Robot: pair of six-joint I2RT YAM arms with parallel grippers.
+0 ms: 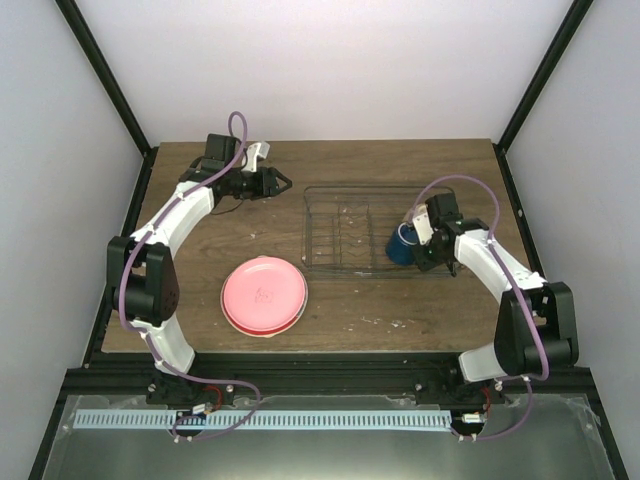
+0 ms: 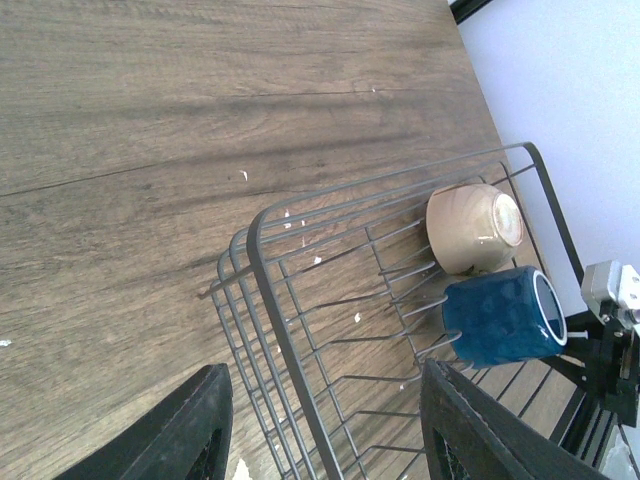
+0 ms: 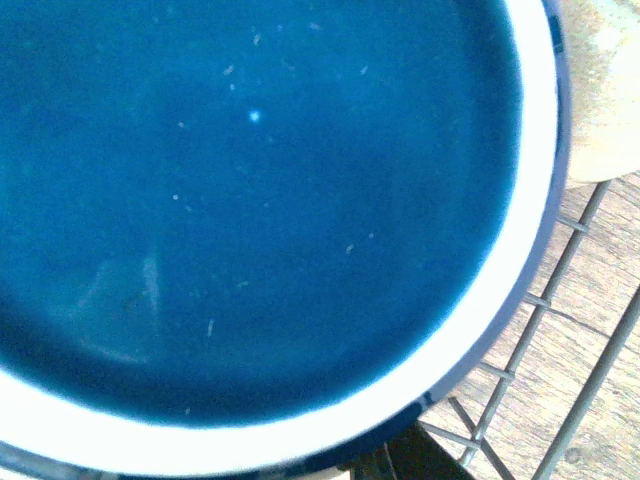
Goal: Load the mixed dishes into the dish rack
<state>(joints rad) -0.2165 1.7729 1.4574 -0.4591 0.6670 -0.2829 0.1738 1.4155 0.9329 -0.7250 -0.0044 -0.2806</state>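
The wire dish rack (image 1: 345, 232) stands right of centre on the table and also shows in the left wrist view (image 2: 300, 330). A cream bowl (image 2: 475, 228) and a dark blue mug (image 2: 505, 315) stand upside down at its right end. The mug (image 1: 398, 245) fills the right wrist view (image 3: 250, 200). My right gripper (image 1: 422, 248) is at the mug, its fingers mostly hidden. The pink plate (image 1: 263, 294) lies on the table left of the rack, with a darker red edge under it. No blue-ringed plate shows. My left gripper (image 1: 277, 182) (image 2: 325, 440) is open and empty above the rack's left end.
The table (image 1: 200, 240) is dark wood with black frame posts at its back corners and white walls around. The bowl's edge (image 3: 600, 90) shows beside the mug in the right wrist view. Bare wood lies left of the rack (image 2: 150, 150).
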